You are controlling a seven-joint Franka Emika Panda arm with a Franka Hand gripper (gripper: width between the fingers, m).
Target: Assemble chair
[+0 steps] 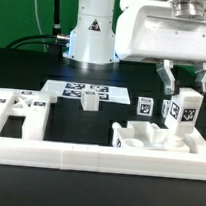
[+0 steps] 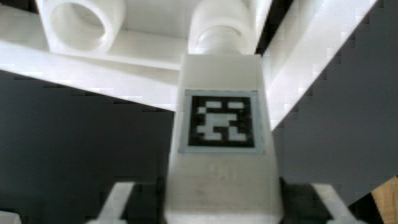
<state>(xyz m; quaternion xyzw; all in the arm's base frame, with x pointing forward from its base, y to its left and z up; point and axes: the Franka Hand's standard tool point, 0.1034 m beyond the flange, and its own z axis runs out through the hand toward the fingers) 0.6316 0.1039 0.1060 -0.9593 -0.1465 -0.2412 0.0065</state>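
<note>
Tool point(image 1: 184, 92) is closed narrow on the upper end of a square leg point(image 1: 184, 113), which stands upright near the table's point(image 1: 33, 70) front edge at the exterior view's right. Its lower end is down at the holed block point(image 1: 148, 143) against the rail point(image 1: 87, 158), and I can't tell if it's seated. Wrist view shows fingers point(image 2: 125, 205) on both sides of the leg. The X-braced panel point(image 1: 20, 110) lies by the rail at the exterior view's left, another tagged part point(image 1: 146, 106) stands just behind the holed block, and a small block point(image 1: 88, 101) sits at the marker board point(image 1: 87, 90) mid-table.
</note>
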